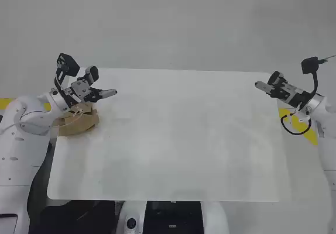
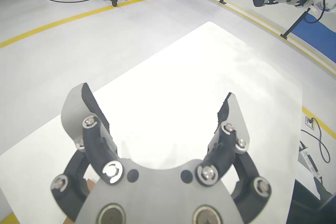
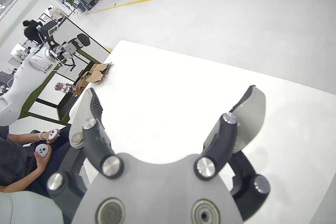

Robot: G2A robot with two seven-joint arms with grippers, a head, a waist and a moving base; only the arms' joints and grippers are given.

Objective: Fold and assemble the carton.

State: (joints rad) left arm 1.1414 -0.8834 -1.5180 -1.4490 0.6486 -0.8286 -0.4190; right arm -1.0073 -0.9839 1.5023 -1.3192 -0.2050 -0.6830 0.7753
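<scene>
Left gripper [image 2: 157,93] up close in its wrist view: jaws spread wide, nothing between them, bare white table [image 2: 183,72] below. Right gripper [image 3: 170,89] likewise wide apart and holding nothing. From the top view, left gripper [image 1: 102,83] hangs over the table's left edge near the far-left corner, just above the carton [image 1: 77,121]. Carton is brown, flattish, lying at that left edge and seemingly overhanging it; the left arm partly covers it, so flap state is hard to make out. Right wrist view shows the carton [image 3: 97,72] far off, small, flaps loose, shape unclear. Right gripper [image 1: 263,86] sits at the right edge near the far-right corner, well apart from the carton.
</scene>
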